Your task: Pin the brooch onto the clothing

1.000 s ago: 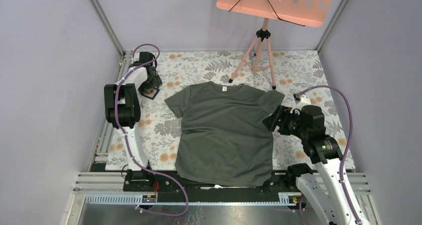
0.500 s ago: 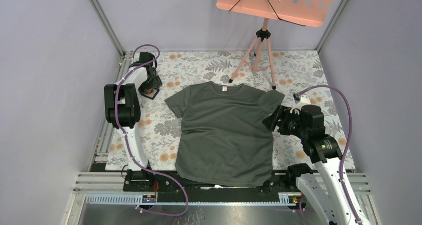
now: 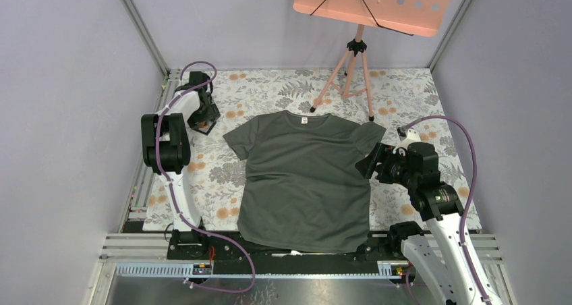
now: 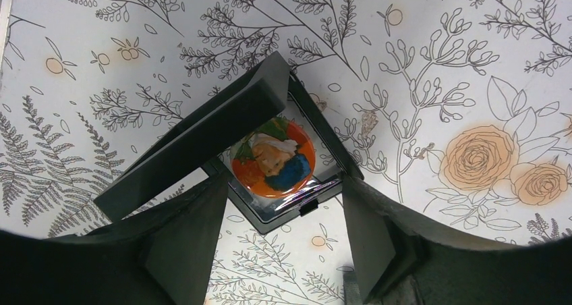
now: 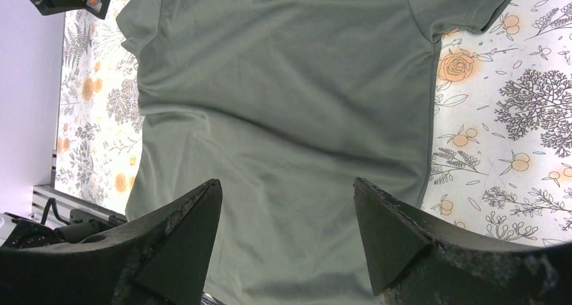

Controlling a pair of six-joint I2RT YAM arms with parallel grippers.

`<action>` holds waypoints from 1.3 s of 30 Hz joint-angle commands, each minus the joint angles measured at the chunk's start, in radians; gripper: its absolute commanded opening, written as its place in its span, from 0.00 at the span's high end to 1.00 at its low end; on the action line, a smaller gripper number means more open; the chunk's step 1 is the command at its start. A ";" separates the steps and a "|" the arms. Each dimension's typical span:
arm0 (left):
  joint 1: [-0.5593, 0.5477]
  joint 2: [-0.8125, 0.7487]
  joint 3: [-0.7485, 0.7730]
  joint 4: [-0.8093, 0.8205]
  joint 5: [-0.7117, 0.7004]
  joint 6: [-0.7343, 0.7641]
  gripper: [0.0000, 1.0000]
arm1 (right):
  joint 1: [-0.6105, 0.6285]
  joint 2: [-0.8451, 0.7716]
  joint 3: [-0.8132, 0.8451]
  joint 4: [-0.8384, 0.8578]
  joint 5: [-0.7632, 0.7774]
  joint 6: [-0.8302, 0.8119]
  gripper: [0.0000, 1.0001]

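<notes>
The brooch [image 4: 272,164] is a round orange pin with a picture on its face, lying in an open small black case [image 4: 270,150] at the table's back left [image 3: 204,124]. My left gripper [image 4: 283,183] is open just above the case, its fingers on either side of the case's near edge. The clothing [image 3: 307,177] is a dark grey-green T-shirt spread flat mid-table, white label at the neck [image 3: 304,120]. My right gripper [image 3: 369,162] is open and empty, hovering at the shirt's right edge. The shirt fills the right wrist view [image 5: 283,96].
A pink music stand on a tripod [image 3: 356,48] stands at the back, its feet just behind the shirt. A floral cloth [image 3: 418,102] covers the table. Grey walls close in on both sides.
My right gripper has not moved. The left arm and the shirt look unchanged.
</notes>
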 commanded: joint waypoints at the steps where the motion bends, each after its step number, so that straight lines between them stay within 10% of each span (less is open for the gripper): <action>1: 0.006 -0.002 0.006 0.011 0.007 0.019 0.31 | -0.003 0.006 -0.003 0.014 -0.033 0.010 0.21; 39: -0.021 0.029 0.037 -0.004 -0.100 0.146 0.55 | -0.003 -0.015 -0.011 0.006 -0.047 0.039 0.23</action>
